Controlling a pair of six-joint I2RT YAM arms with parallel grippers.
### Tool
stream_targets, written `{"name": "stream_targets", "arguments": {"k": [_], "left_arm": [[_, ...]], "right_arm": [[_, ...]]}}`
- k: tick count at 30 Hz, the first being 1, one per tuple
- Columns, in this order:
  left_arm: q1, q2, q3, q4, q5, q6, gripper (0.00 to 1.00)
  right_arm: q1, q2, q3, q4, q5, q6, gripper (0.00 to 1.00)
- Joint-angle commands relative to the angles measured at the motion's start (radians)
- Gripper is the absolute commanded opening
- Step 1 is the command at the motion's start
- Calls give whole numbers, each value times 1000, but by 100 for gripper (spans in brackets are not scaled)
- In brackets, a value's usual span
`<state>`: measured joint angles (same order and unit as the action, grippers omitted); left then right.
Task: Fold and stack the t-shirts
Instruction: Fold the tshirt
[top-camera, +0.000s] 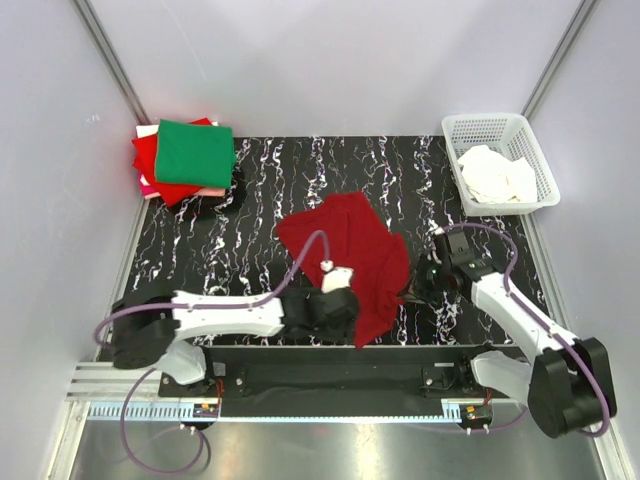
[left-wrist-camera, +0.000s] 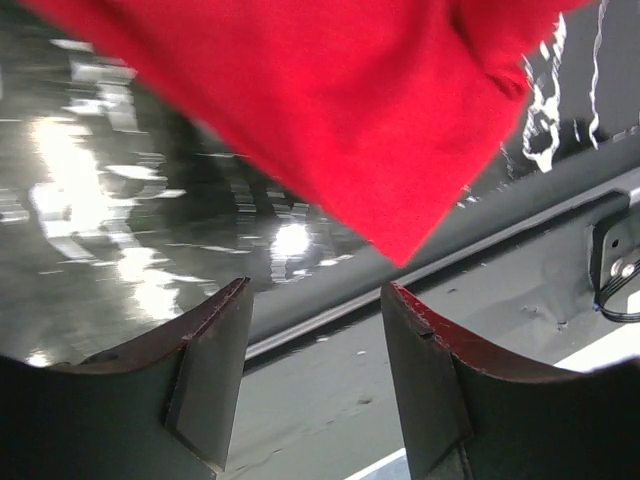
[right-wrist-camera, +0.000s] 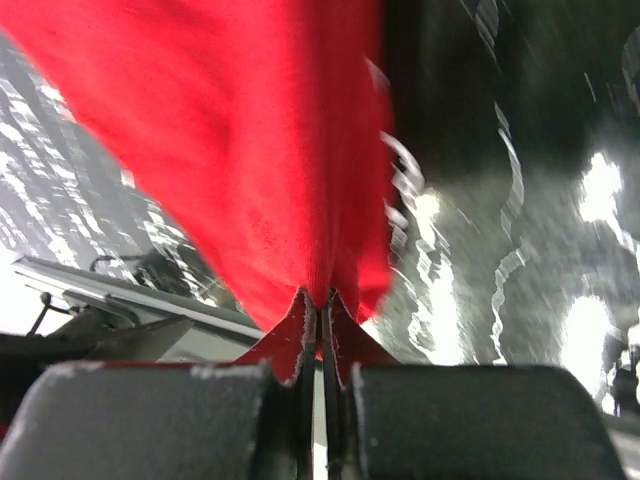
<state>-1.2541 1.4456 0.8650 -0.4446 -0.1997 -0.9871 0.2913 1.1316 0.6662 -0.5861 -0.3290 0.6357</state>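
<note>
basket (top-camera: 485, 125) far-right, folded stack (top-camera: 195, 152) far-left, crimson shirt (top-camera: 345, 245) between

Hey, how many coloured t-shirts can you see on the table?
4: the crimson shirt rumpled at mid-table, and the green shirt, bright red shirt and pale pink shirt stacked at the back left. Others may be hidden in that stack.

One dark red t-shirt (top-camera: 350, 258) lies rumpled, centre front; folded green t-shirt (top-camera: 195, 152) tops red t-shirt (top-camera: 150, 160) and pink t-shirt (top-camera: 212, 191), far-left corner.
</note>
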Motion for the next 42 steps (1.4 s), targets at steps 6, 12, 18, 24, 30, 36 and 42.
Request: {"name": "stream_targets", "arguments": {"k": [6, 12, 18, 24, 30, 36, 42], "left_arm": [[-110, 183, 218, -51, -122, -41, 59], [-117, 185, 210, -160, -156, -128, 60], [-122, 50, 15, -131, -156, -240, 61], [-128, 35, -71, 58, -72, -262, 61], [-139, 18, -83, 118, -81, -269, 57], [-149, -13, -138, 176, -89, -297, 57], [-128, 59, -158, 291, -50, -280, 60]], "right_arm": [[-6, -145, -122, 11, 56, 98, 0], [-6, -141, -97, -17, 56, 81, 0], [-4, -159, -180, 57, -48, 114, 0], [-4, -136, -206, 72, -44, 99, 0], [-4, -130, -182, 55, -36, 85, 0], [-4, -124, -191, 71, -42, 90, 0], [-4, -122, -192, 78, -47, 90, 0]]}}
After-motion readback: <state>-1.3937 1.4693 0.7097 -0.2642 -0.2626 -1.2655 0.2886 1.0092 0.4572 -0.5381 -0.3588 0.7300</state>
